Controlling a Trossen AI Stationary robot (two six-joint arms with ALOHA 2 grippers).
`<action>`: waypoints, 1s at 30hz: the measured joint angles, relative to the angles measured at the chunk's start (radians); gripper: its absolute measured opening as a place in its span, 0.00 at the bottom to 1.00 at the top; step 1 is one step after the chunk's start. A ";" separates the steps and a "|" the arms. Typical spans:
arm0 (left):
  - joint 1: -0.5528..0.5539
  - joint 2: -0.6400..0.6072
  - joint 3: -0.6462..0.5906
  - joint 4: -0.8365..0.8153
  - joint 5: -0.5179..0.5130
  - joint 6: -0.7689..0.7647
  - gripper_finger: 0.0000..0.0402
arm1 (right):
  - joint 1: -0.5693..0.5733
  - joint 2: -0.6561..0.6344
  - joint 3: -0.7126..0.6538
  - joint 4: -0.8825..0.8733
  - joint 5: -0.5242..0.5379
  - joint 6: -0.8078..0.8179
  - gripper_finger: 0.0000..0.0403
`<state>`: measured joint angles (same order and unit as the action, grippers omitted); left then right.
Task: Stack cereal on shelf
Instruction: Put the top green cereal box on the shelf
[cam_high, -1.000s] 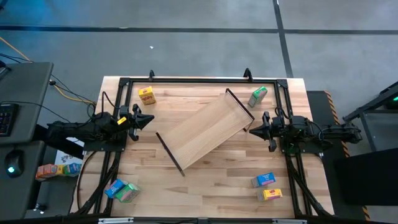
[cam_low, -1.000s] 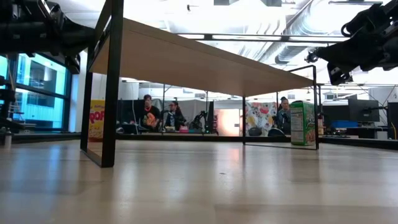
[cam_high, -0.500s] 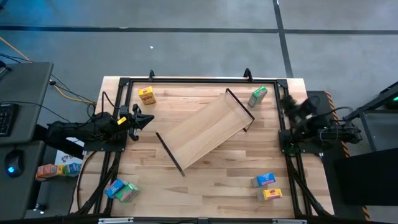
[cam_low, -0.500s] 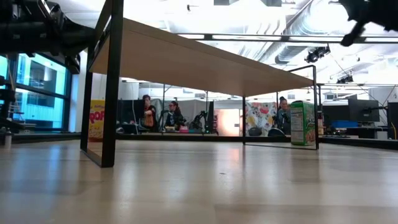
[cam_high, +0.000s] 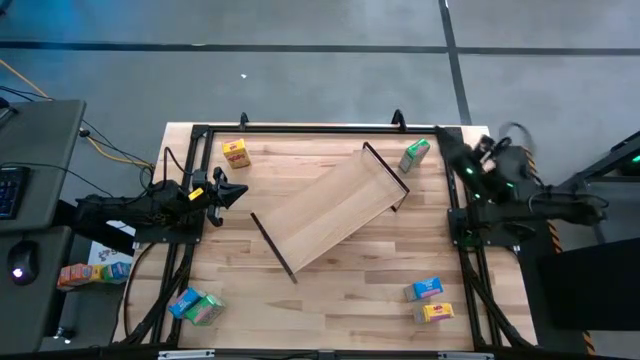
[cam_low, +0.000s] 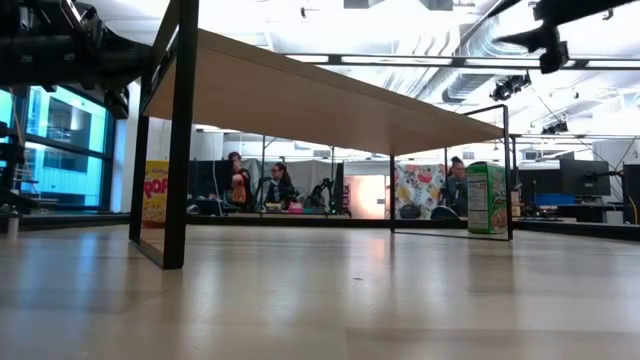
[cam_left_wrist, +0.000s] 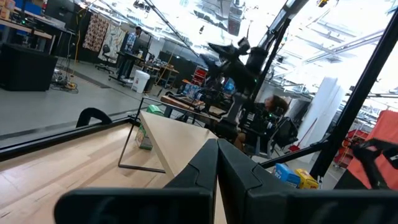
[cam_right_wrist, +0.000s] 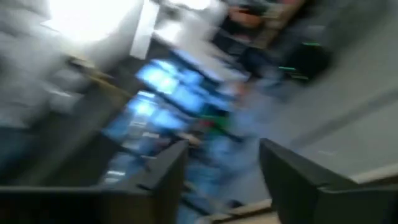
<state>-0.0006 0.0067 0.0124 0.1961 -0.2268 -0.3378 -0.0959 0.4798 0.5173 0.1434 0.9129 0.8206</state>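
Observation:
The shelf (cam_high: 330, 210) lies diagonally at mid-table, its board raised on two dark end panels (cam_low: 181, 140). A green cereal box (cam_high: 415, 155) stands upright by its far right end, also in the low view (cam_low: 487, 198). A yellow box (cam_high: 236, 152) stands at the far left. My left gripper (cam_high: 238, 196) is shut, level, at the table's left side, pointing at the shelf (cam_left_wrist: 180, 134). My right gripper (cam_high: 445, 143) is raised near the far right corner, open and holding nothing, fingers apart in its wrist view (cam_right_wrist: 221, 168).
A blue box (cam_high: 428, 288) and a yellow box (cam_high: 437, 312) lie near the right front. A blue and green pair (cam_high: 195, 305) lies at the left front. A black frame (cam_high: 320, 128) runs along the table's edges. More boxes (cam_high: 90, 270) lie off the table at left.
My right gripper has left its place beside the shelf's right end. It has swung up and toward the table's far right corner, turning as it went. The shelf and the boxes have kept still.

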 joint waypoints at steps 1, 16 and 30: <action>0.000 0.000 0.000 0.000 0.000 0.000 0.00 | -0.034 0.045 0.050 -0.120 0.005 0.074 0.57; 0.000 0.000 0.000 0.000 0.000 0.000 0.00 | -0.531 0.680 0.458 -1.055 -0.406 0.547 0.75; 0.000 0.000 0.000 0.000 0.000 0.000 0.00 | -0.581 0.838 0.468 -1.073 -0.461 0.775 0.75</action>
<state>-0.0010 0.0067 0.0124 0.1959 -0.2268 -0.3377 -0.6769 1.3178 0.9852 -0.9291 0.4515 1.5958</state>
